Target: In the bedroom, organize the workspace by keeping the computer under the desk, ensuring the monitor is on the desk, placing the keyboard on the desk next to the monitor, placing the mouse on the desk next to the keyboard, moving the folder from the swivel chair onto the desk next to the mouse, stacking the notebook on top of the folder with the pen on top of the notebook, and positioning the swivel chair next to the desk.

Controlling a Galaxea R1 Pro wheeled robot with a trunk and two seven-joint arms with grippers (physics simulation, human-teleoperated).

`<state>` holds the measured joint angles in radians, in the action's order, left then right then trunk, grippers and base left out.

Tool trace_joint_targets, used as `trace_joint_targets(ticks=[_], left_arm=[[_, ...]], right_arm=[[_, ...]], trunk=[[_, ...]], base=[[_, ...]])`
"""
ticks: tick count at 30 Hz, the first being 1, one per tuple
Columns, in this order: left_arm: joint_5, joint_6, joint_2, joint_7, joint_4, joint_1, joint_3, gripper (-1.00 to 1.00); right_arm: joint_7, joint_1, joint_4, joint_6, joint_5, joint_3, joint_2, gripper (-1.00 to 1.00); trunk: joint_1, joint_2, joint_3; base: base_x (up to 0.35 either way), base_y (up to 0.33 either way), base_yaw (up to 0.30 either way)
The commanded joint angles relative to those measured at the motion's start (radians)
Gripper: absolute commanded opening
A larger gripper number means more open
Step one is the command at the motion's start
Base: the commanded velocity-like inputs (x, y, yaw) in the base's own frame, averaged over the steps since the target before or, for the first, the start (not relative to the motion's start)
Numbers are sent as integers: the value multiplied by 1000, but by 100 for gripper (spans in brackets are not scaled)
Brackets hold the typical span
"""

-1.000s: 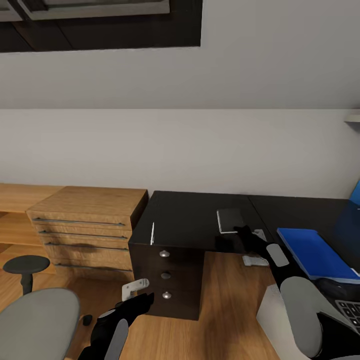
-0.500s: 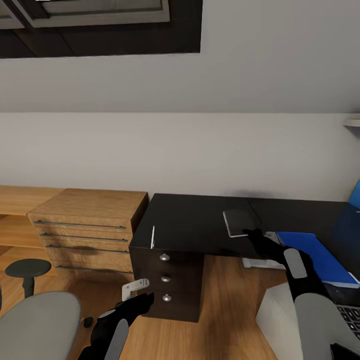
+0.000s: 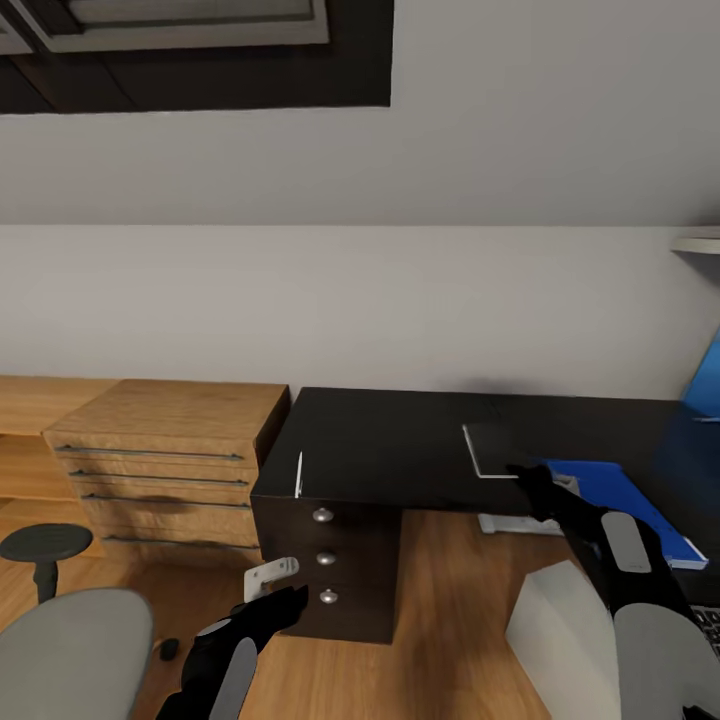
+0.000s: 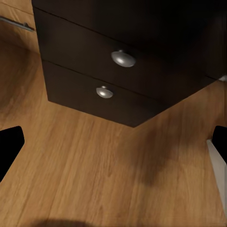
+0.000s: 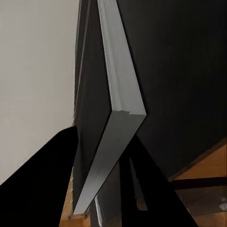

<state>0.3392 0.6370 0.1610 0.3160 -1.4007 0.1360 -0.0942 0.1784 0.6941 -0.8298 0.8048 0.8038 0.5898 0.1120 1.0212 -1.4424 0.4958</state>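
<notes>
Now we see, from the head camera, our right gripper (image 3: 528, 478) pinching the near edge of the notebook (image 3: 497, 448), which sits over the black desk (image 3: 380, 445) just beside the far end of the blue folder (image 3: 625, 500). Our right wrist camera shows the notebook (image 5: 113, 118) edge-on, its pale page side caught between our two dark fingers (image 5: 42, 179), tilted against the desk top.

Our left gripper (image 3: 275, 590) hangs low in front of the desk's drawer unit (image 3: 325, 560), above the wooden floor (image 3: 440, 620). Its wrist camera shows the two black fingertips (image 4: 9, 146) spread wide apart with nothing between them, and two round metal drawer knobs (image 4: 123, 58) beyond.

Near the left front corner of the desk lies the thin white pen (image 3: 299, 473). The grey seat of the swivel chair (image 3: 70, 655) shows at the lower left of the head view, with a wooden dresser (image 3: 165, 450) just beside the desk's left end. A light grey computer (image 3: 555, 630) corner stands on the floor near our right arm.
</notes>
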Motion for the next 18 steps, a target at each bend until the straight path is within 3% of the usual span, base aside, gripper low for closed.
trace_joint_targets(ticks=[1,8,18], left_arm=[[11,3,0,9,-1,1,-1,100],[11,3,0,9,-1,1,-1,100],[11,3,0,9,-2,1,-1,100]], right_arm=[[7,1,0,6,-6,4,1,-100],[6,1,1,-12,-5,8,21,-100],[5,1,7,-84,-5,7,23,-100]], trunk=[[0,-1,1],[0,-1,1],[0,-1,1]], base=[[0,0,-216],[0,0,-276],[0,0,-298]])
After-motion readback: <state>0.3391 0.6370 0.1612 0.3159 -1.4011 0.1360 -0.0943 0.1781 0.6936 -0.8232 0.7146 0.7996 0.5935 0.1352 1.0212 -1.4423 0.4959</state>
